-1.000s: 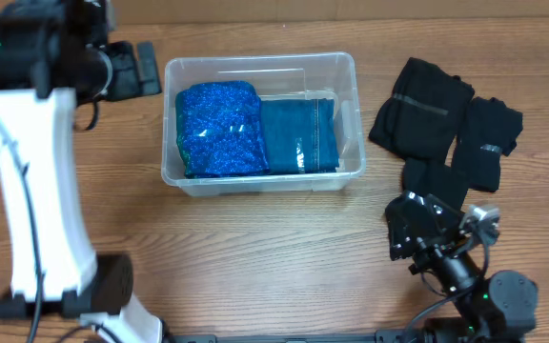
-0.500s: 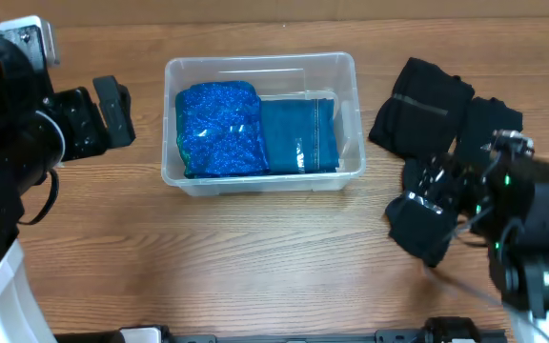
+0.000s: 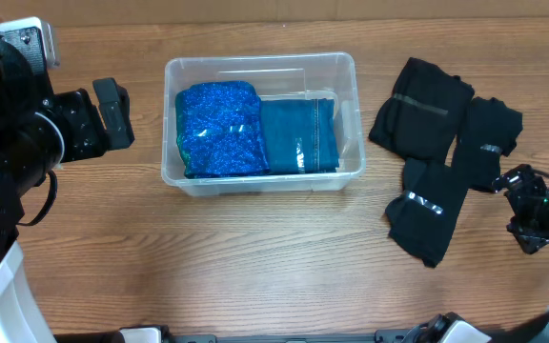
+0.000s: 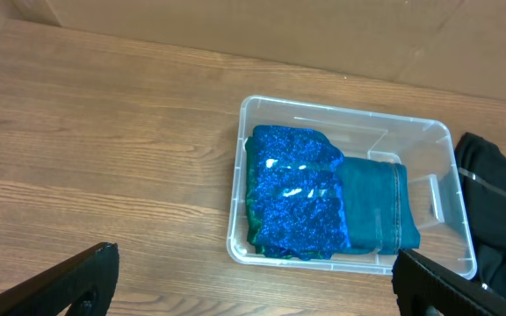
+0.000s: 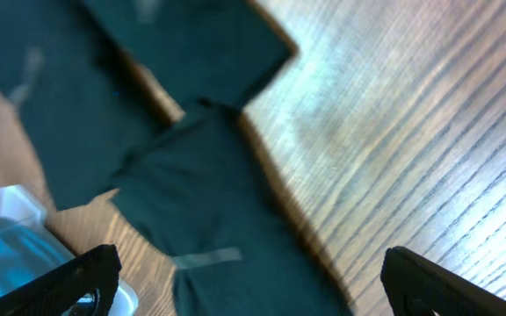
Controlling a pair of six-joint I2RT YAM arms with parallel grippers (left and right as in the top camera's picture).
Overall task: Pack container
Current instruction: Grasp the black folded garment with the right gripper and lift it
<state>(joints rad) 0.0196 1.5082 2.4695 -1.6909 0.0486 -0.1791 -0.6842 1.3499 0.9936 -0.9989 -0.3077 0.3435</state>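
The clear container [image 3: 347, 69] sits at the table's middle back, holding a sparkly blue cloth [image 3: 219, 129] on the left and a folded teal cloth [image 3: 298, 135] on the right. It also shows in the left wrist view [image 4: 451, 233] and at the lower left of the right wrist view [image 5: 7, 206]. Black garments [image 3: 425, 107] lie to its right, one strip [image 3: 429, 210] nearer the front. My left gripper [image 3: 114, 112] is open and empty, left of the container. My right gripper [image 3: 522, 205] is open and empty at the right edge, beside the black strip [image 5: 227, 219].
A brown cardboard wall [image 4: 323, 35] runs along the table's back edge. Bare wood table [image 3: 255, 257] lies in front of the container and between it and the left arm.
My right arm has swung from the front right up and out to the right edge, uncovering the black strip. The left arm has pulled left and toward the front from the container's corner.
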